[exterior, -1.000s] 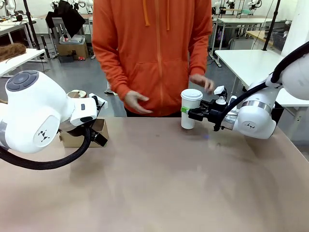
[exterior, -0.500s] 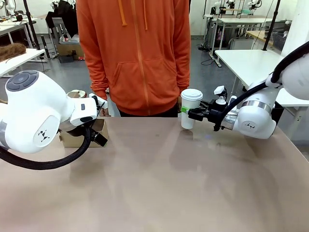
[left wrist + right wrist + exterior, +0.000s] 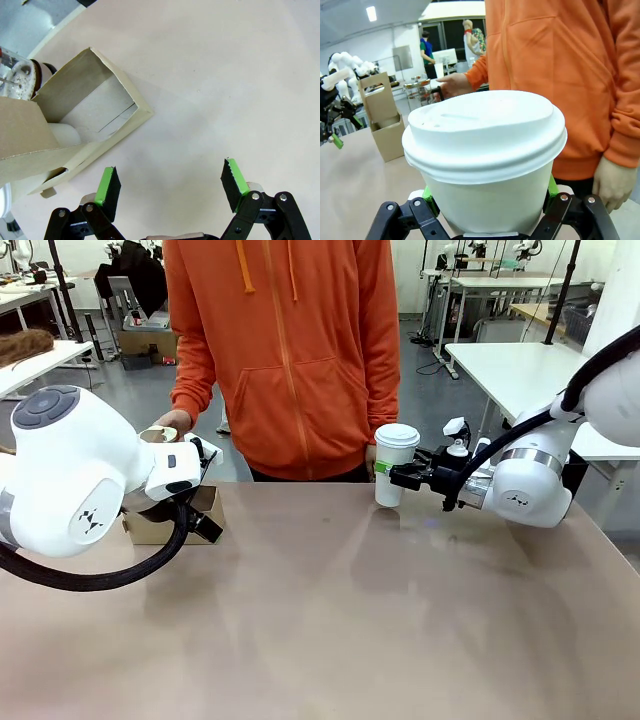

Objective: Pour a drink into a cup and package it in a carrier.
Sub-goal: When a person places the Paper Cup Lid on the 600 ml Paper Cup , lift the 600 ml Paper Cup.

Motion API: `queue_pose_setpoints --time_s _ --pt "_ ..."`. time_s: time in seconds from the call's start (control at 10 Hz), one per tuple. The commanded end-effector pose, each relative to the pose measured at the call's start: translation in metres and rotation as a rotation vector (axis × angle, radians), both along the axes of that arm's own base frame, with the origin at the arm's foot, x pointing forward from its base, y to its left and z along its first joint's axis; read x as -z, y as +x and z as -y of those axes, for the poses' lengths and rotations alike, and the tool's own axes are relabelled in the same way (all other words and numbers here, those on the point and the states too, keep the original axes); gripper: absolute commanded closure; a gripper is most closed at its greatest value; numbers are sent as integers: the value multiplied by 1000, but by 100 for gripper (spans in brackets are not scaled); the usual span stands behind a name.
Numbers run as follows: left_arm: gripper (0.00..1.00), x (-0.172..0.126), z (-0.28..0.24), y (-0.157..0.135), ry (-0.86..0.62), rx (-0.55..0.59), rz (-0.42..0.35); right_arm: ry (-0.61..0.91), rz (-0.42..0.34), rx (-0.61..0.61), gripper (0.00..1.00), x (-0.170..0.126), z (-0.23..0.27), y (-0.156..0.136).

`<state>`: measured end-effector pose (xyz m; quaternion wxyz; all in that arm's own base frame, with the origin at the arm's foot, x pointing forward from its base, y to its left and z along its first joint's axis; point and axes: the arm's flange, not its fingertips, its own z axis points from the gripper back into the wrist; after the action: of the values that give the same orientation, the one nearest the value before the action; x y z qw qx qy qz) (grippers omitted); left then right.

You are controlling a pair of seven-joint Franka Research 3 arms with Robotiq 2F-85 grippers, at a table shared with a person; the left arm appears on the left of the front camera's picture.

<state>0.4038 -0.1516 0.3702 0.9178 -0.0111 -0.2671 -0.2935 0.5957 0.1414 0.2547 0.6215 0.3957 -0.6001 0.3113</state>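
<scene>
The white lidded paper cup stands at the table's far edge, and my right gripper is shut on its side. It sits large between the green pads in the right wrist view, cup. The brown cardboard carrier rests at the left, half hidden behind my left arm. My left gripper hangs open over bare table beside the carrier, whose near pocket is empty. Something white and rounded lies in the other pocket. The jug stands just behind; the person's hand is on it. Its liquid is hidden.
A person in an orange hoodie stands close against the far edge, the other hand hanging beside the cup. The brown table stretches open across the middle and front. White tables stand in the room behind.
The person has stepped toward the left and brought a hand over to the jug behind my left arm. Both arms and the cup have stayed still.
</scene>
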Motion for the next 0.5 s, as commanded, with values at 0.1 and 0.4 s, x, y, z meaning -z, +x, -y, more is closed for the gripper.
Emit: queue_pose_setpoints --time_s 0.1,0.4 --pt "0 0 0 0 -2 1 0 24 -4 -12 11 -49 -17 -22" --pt "0 0 0 0 -2 1 0 37 9 -31 11 -135 -31 -52"
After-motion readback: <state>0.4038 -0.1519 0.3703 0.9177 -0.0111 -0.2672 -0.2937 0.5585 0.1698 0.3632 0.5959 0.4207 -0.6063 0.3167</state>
